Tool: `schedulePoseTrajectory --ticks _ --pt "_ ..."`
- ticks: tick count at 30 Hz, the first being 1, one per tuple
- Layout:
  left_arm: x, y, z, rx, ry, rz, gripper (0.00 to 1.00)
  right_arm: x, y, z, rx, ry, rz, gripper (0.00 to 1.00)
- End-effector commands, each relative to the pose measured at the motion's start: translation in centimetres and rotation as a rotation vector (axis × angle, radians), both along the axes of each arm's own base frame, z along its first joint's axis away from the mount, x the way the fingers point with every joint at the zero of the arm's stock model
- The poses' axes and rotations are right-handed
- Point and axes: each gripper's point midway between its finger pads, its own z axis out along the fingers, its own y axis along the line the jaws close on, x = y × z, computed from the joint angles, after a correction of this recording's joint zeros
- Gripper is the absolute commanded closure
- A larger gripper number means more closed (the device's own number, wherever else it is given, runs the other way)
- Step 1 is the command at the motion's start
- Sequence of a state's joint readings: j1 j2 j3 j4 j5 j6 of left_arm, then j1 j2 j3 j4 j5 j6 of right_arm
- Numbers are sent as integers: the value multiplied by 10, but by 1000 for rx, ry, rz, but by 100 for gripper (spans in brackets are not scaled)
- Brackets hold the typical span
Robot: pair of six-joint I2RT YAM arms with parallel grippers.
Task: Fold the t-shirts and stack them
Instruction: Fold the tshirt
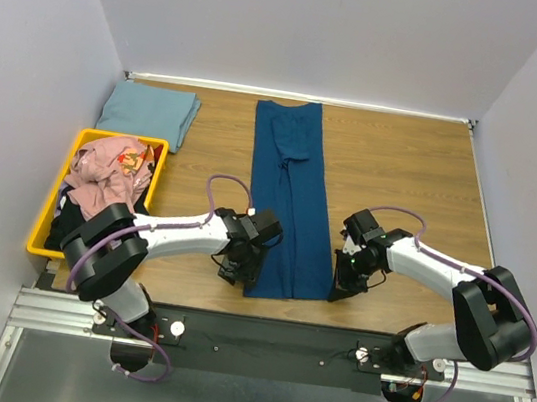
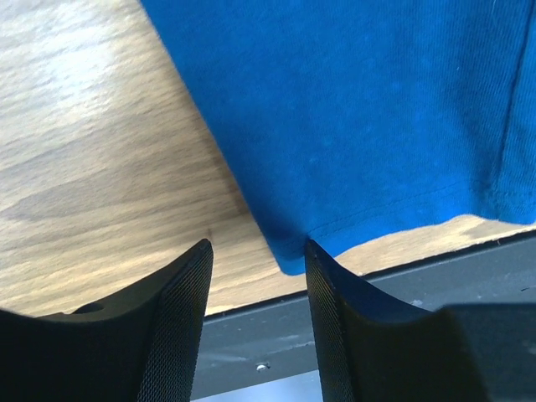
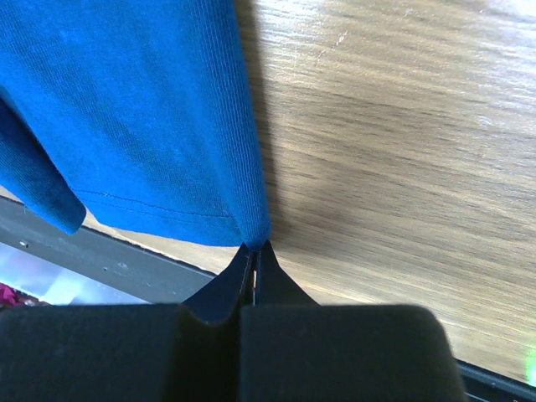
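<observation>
From above, you see the blue t-shirt (image 1: 289,199) folded into a long narrow strip in the middle of the counter (image 1: 403,181). It runs from the far edge to the near edge. The left gripper (image 1: 238,267) stands at the near left corner of this strip, and the right gripper (image 1: 345,285) at the near right corner. A folded grey-blue t-shirt (image 1: 148,112) lies flat in the far left corner. Just in front of it, along the left edge, the yellow bin (image 1: 43,218) holds a crumpled pink t-shirt (image 1: 106,172) over some black cloth (image 1: 63,209).

In the left wrist view, the left gripper (image 2: 257,251) has its jaws apart, at a middle width. The near left corner of the blue t-shirt (image 2: 360,117) lies between them and touches the inner face of one finger (image 2: 335,318). The other finger (image 2: 180,318) is over the bare wood of the counter (image 2: 100,151). You see no pinch on the cloth here.

In the right wrist view, the right gripper (image 3: 255,255) has its jaws pressed together on the near right corner of the blue t-shirt (image 3: 126,109), at the hem. Bare wood of the counter (image 3: 402,167) is beside it.
</observation>
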State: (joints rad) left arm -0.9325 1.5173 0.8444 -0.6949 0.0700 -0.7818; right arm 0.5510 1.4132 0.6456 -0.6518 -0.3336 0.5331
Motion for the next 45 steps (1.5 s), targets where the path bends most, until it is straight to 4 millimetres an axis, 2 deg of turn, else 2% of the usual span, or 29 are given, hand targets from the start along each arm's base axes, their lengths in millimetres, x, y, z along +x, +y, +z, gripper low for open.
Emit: schedulePoseTrajectory --ticks 1,8,10,13,15,19,20,21,31,36,40,41,43,44,45 --pt "-2 -9 2 -4 28 -28 45 6 2 2 -5 -42 14 99" --pt "-7 -10 -6 12 62 -55 47 7 1 3 -5 -49 12 99" --pt "-9 -9 -10 18 73 -56 53 7 2 4 -2 -49 8 99" --pt "-10 -10 -12 21 76 -61 55 8 2 5 -1 -57 7 99" --pt "-11 -8 -15 33 87 -68 62 9 2 5 -4 -58 7 99" --pt "-13 -10 -15 42 90 -81 82 9 2 4 -6 -55 7 99" --pt "-13 -10 -15 42 90 -81 94 9 2 4 -6 -55 7 99" --pt "-13 -10 -14 39 87 -81 100 9 2 5 -2 -57 9 99" --pt "-15 -12 4 -6 65 -73 100 5 7 14 29 -54 20 99" --pt "-10 -25 14 -84 40 -72 100 12 10 23 35 -76 29 99" --pt "11 -31 28 -129 -21 -43 100 32 12 33 8 -128 23 99" --pt "20 -31 32 -133 -51 -26 100 36 13 35 2 -139 22 99" --pt "43 -28 40 -164 -108 23 100 57 19 45 -7 -193 21 99" --pt "51 -26 43 -176 -127 39 100 58 17 41 -26 -189 19 99" --pt "61 -27 47 -201 -155 51 100 72 23 50 -20 -227 22 99"
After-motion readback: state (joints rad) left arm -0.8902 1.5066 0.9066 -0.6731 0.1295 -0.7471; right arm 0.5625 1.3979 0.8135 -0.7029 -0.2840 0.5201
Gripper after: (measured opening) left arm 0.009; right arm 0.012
